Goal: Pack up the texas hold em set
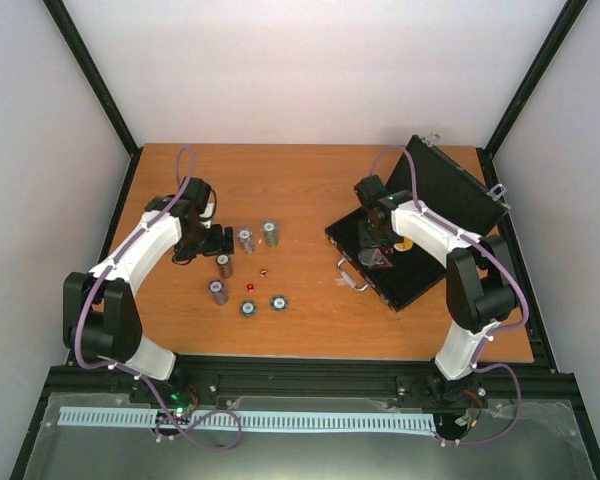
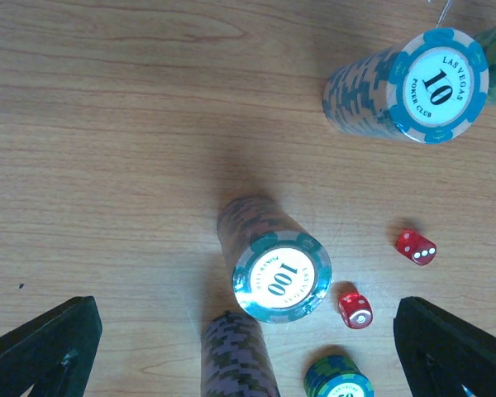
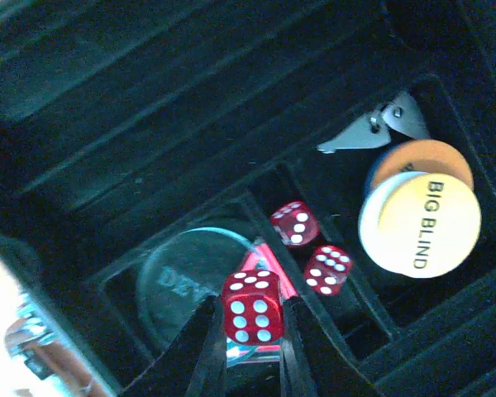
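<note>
The black case [image 1: 412, 283] lies open at the right with its lid [image 1: 450, 185] raised. My right gripper [image 1: 373, 252] hangs over its compartments, shut on a red die [image 3: 251, 316]. Two more red dice [image 3: 294, 223] lie in a slot below, beside a clear dealer disc [image 3: 178, 277] and a yellow "BIG BLIND" disc [image 3: 420, 225]. My left gripper [image 1: 220, 241] is open and empty above the chip stacks. A "100" stack [image 2: 281, 277], a "10" stack [image 2: 434, 83] and two red dice [image 2: 416, 246] stand on the wood near its fingers [image 2: 58, 339].
Several chip stacks [image 1: 246, 240] and two dice [image 1: 265, 272] are spread over the table's left middle. The case's silver handle [image 1: 353, 278] faces them. The table [image 1: 310, 180] is walled at the back and sides.
</note>
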Controlling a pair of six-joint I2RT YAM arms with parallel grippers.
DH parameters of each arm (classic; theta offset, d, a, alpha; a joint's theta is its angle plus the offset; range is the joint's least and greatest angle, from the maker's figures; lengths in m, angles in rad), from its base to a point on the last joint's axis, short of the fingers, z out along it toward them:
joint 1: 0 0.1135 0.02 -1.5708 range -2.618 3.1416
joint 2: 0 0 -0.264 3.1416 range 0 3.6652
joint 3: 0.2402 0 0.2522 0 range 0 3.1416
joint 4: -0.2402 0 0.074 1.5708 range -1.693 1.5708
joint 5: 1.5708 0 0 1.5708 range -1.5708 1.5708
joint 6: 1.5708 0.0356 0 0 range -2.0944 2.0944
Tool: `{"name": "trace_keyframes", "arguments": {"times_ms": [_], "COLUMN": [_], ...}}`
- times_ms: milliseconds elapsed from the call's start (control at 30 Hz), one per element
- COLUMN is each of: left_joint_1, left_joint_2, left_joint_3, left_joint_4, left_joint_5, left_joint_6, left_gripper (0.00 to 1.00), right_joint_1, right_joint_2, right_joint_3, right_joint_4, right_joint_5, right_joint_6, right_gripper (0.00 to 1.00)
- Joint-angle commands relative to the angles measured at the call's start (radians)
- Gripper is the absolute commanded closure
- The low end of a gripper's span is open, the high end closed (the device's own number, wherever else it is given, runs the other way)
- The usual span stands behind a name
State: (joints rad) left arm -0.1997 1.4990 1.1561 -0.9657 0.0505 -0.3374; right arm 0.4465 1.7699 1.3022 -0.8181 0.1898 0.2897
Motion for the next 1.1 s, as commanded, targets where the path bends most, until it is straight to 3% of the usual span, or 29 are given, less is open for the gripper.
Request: {"name": "trace_keyframes", "arguments": {"times_ms": [0, 333, 500, 1067], "left_joint_1": [-0.004, -0.004, -0.004, -0.004], "left_joint_2": [0.014, 0.052, 0.080, 0.138], "left_joint_3": [0.014, 0.017, 0.030, 0.078], "left_joint_4": [0.003, 0.010, 0.014, 0.010], "left_joint_5": [0.003, 0.005, 0.012, 0.014], "left_joint_6": [0.008, 0.004, 0.002, 0.002], "left_gripper": [0.00, 0.00, 0.00, 0.00], "right_joint_1": [-0.055, -0.140, -0.178, -0.196], "right_joint_2": [-0.017, -0.002, 0.000, 0.074], "right_joint_3": [-0.044, -0.096, -0.131, -0.118], "right_joint_4": [0.049, 0.051, 0.072, 0.076], "right_joint_5": [0.026, 0.052, -0.016, -0.042], "right_joint_6": [0.066, 0.117, 0.124, 0.118], "right_gripper": [0.84, 0.84, 0.84, 0.83]}}
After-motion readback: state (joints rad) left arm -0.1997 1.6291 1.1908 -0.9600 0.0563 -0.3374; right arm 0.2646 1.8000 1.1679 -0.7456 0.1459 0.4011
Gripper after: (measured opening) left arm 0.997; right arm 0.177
